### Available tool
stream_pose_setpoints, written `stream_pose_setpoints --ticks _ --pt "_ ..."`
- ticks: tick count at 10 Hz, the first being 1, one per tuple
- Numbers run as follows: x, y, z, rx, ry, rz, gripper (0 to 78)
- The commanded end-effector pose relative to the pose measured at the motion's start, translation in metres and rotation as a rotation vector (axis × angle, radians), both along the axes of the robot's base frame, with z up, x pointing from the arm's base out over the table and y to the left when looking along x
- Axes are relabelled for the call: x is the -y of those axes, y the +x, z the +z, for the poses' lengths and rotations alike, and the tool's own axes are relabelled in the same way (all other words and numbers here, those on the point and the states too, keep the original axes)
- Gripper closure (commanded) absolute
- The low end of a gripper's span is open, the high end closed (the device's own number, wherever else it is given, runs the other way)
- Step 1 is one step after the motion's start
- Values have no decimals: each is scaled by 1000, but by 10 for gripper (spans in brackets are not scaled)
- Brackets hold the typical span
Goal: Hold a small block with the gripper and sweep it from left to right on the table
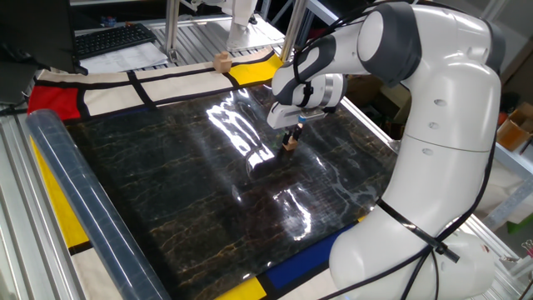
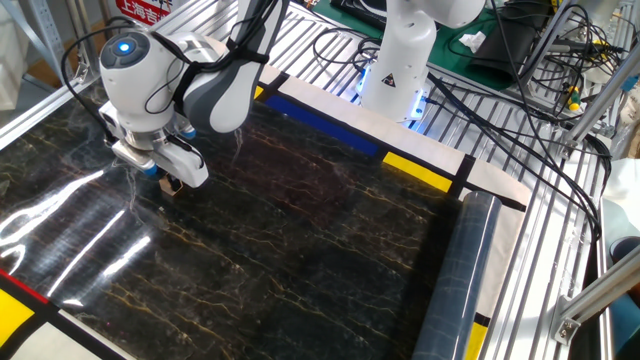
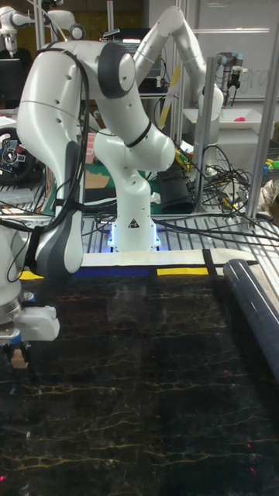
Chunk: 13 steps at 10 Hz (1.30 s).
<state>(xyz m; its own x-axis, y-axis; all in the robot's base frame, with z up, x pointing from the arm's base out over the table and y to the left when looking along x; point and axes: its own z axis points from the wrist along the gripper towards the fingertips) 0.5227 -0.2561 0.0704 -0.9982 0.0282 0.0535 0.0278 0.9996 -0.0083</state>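
Observation:
The small block (image 1: 290,147) is a tiny tan-brown cube resting on the glossy black table (image 1: 183,192), pinched between black fingers. My gripper (image 1: 290,142) is shut on it, pointing straight down from the white wrist. In the other fixed view, the gripper (image 2: 170,183) and the small block (image 2: 171,188) sit at the left of the table (image 2: 300,240), under the blue-lit wrist. At the left edge of the tall fixed view, the gripper (image 3: 17,353) holds the small block (image 3: 18,360) against the table (image 3: 155,387).
A paler, larger wooden cube (image 1: 221,61) lies on the cloth border beyond the sheet's far edge. A clear plastic roll (image 1: 83,208) runs along one side of the sheet, also seen as the roll (image 2: 460,290) and the roll (image 3: 256,302). The arm's white base (image 2: 400,60) stands behind the border.

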Motion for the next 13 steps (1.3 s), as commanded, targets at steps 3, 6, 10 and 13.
stream_pose_setpoints --ticks 3,6,10,13 --pt "-1 -3 -4 -8 -1 -7 764" --pt "-1 -3 -4 -8 -4 -7 764" --pt "-1 -3 -4 0 2 -8 764" --pt "-4 -4 -4 -2 0 -30 764"
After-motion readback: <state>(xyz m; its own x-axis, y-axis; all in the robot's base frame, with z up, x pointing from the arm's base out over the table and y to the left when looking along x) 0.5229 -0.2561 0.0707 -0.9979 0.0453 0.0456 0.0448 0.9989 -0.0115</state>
